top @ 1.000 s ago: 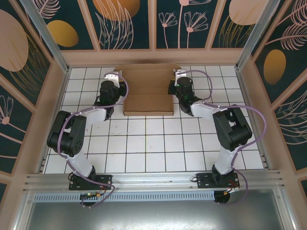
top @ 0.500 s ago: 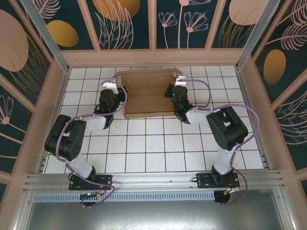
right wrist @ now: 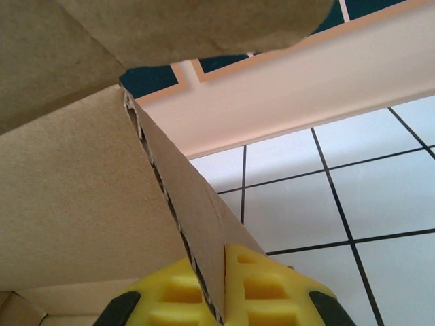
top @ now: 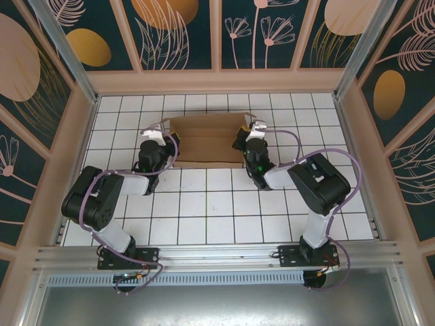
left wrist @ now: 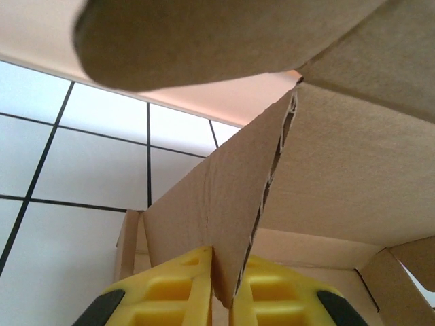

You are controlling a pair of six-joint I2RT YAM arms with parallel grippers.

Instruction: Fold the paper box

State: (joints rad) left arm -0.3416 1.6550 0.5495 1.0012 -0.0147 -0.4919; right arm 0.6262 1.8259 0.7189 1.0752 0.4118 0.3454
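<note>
One paper box [top: 207, 140] near far edge of tiled surface [top: 217, 210], wooden wall [top: 217, 81] behind. Two arms: left end effector [left wrist: 222, 272] clamped on a flap, right end effector [right wrist: 216, 278] likewise.

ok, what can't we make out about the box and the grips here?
- Top external: how the left gripper and right gripper meet the paper box; wrists cover the fingertips, too small.
- Left wrist: box interior, blocked by the pinched flap and the panel overhead; yellow fingers cut off by the bottom edge.
- Right wrist: same, flap and panel block the interior.
- Whether any tabs sit in slots: cannot tell.
</note>
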